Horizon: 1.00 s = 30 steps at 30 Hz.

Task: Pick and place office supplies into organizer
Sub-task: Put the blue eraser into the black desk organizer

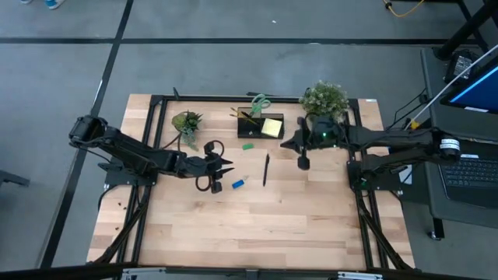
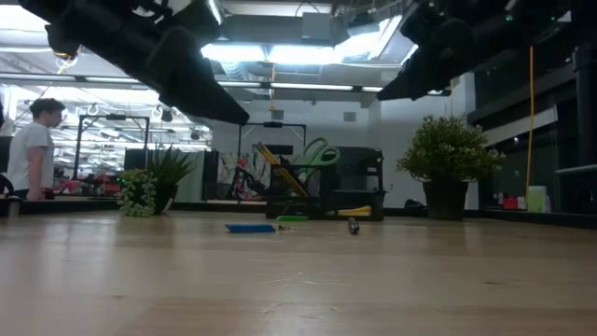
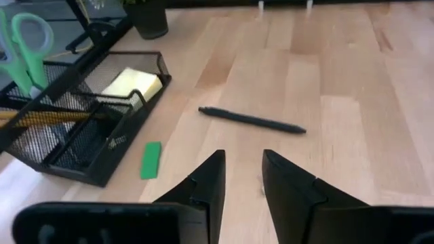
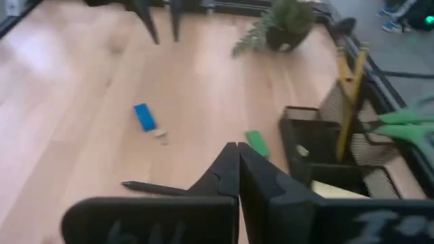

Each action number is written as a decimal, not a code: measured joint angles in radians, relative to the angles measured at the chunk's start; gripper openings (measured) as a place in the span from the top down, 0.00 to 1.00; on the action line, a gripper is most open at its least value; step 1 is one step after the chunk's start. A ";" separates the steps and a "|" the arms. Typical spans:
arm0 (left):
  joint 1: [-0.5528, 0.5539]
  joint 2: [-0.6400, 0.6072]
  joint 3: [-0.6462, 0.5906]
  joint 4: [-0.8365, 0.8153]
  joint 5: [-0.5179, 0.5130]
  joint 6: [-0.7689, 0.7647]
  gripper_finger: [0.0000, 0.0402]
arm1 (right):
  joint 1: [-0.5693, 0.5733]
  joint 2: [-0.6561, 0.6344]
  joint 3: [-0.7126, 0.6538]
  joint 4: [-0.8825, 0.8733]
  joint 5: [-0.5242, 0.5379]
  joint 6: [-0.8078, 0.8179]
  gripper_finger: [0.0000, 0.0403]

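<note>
The black mesh organizer (image 1: 261, 124) stands at the table's far middle. In it are green-handled scissors (image 1: 259, 101), wooden pencils (image 4: 349, 85) and a yellow sticky-note pad (image 1: 272, 127). A green eraser (image 1: 247, 145) lies flat just before it; a blue eraser (image 1: 238, 183) and a black pen (image 1: 266, 169) lie nearer on the wood. My left gripper (image 1: 228, 165) hovers open, left of the blue eraser, pointing toward the pen (image 3: 251, 120). My right gripper (image 1: 303, 162) hovers shut, right of the pen, its fingers (image 4: 237, 163) above the wood.
Two potted plants stand at the far edge: a small one (image 1: 187, 122) left of the organizer, a bushy one (image 1: 324, 99) to its right, by the right arm. Bare wood spreads across the near half (image 1: 249, 225). A person (image 2: 33, 149) stands in the room beyond.
</note>
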 joint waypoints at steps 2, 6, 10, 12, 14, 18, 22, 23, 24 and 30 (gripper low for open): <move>0.000 0.014 0.009 -0.016 0.000 -0.002 0.77 | 0.023 0.001 -0.027 0.043 -0.001 0.000 0.99; 0.000 0.042 0.070 -0.117 0.001 -0.032 0.77 | 0.064 0.002 -0.088 0.152 -0.002 0.019 0.99; -0.006 0.073 0.133 -0.212 0.001 -0.047 0.77 | 0.087 0.002 -0.180 0.276 -0.003 0.030 0.99; -0.013 0.090 0.160 -0.238 0.006 -0.052 0.77 | 0.092 0.003 -0.226 0.325 -0.003 0.051 0.99; -0.015 0.110 0.188 -0.262 0.018 -0.067 0.77 | 0.098 0.003 -0.268 0.372 -0.002 0.082 0.99; -0.015 0.166 0.259 -0.341 0.026 -0.133 0.75 | 0.114 0.003 -0.317 0.418 -0.001 0.117 0.99; -0.015 0.229 0.352 -0.456 0.053 -0.191 0.73 | 0.137 0.003 -0.346 0.435 -0.001 0.131 0.99; -0.015 0.245 0.376 -0.491 0.066 -0.209 0.73 | 0.143 0.003 -0.351 0.436 -0.001 0.131 0.99; -0.015 0.263 0.399 -0.520 0.079 -0.226 0.72 | 0.147 0.003 -0.354 0.436 -0.001 0.129 0.99; -0.015 0.378 0.519 -0.610 0.196 -0.262 0.69 | 0.152 0.003 -0.357 0.435 0.000 0.103 0.99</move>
